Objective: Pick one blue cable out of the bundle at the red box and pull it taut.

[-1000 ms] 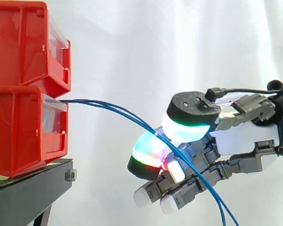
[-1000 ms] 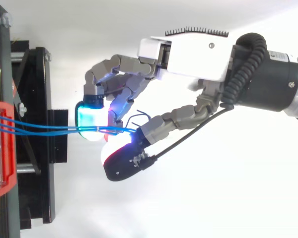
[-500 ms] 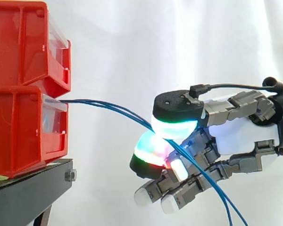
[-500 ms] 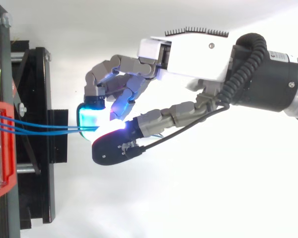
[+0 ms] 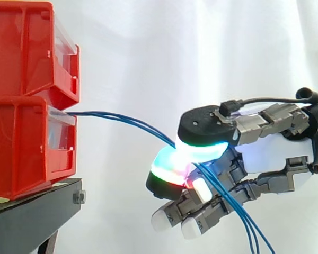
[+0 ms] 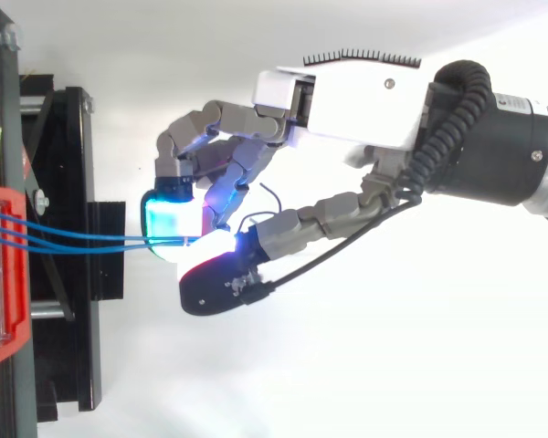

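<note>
1. Step in hand, as judged: securing a pinch on the blue cables [image 5: 128, 123] ahead of the pull; the strands sag in a shallow curve, so nothing is taut yet.
2. Doing it well: the task wants one strand, yet several run into the pinch together; the spare strands should drop out before any pull; the draw should then go straight away from the lower red box [image 5: 21, 151], along the line of the cable, at a steady pace, so the strand neither slips through the pads nor snags at the box mouth.
3. Hand [image 5: 273, 153]: closed in a pinch; the thumb pad [image 5: 201, 151] presses down on a glowing finger pad [image 5: 169, 172] with the cables between; the other fingers are curled beneath; how many strands are actually clamped cannot be told.
4. Cables, location: they leave the front of the lower red box, cross open air to the pinch, then hang below the hand.
5. Support: the boxes are stacked on the black stand [image 5: 32, 214], well apart from the hand.
</note>
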Controlling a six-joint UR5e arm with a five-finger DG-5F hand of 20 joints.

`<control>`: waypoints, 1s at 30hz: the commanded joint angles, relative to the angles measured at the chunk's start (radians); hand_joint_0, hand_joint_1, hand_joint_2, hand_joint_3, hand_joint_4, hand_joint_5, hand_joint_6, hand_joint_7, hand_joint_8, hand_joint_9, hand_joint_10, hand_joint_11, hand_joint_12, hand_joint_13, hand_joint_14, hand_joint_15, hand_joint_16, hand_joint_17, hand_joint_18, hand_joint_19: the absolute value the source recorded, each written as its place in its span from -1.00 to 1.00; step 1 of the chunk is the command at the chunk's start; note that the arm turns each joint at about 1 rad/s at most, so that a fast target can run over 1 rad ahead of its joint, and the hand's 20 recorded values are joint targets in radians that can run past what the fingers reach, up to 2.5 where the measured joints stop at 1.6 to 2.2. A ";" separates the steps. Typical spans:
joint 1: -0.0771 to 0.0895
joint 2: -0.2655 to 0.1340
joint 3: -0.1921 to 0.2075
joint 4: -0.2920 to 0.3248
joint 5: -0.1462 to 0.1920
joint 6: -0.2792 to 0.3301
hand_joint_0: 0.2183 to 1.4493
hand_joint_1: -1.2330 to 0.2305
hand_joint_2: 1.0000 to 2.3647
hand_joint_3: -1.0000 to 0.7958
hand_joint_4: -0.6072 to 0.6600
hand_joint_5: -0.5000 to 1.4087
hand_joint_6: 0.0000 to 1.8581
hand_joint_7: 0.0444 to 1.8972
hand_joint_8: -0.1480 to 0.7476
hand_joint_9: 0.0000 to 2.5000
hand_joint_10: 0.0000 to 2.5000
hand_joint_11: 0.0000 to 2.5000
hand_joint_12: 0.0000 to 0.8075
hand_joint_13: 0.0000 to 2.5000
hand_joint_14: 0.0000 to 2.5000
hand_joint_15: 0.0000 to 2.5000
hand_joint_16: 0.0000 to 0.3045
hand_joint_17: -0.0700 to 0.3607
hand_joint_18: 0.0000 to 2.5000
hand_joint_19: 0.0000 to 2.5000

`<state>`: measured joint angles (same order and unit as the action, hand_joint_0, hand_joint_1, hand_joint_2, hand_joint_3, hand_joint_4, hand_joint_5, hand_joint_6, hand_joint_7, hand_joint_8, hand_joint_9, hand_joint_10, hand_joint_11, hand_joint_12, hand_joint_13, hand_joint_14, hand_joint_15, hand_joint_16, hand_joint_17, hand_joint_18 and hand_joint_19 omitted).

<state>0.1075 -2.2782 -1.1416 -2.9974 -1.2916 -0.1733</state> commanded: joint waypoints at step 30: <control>0.000 0.000 0.002 0.000 0.000 0.000 -0.37 -0.50 -0.97 -0.06 0.17 -0.57 -0.08 0.17 0.06 -0.12 -0.99 -0.45 -0.17 -0.55 -0.99 -0.81 -0.69 -0.18 -0.54 -0.77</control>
<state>0.1073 -2.2778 -1.1398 -2.9974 -1.2916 -0.1733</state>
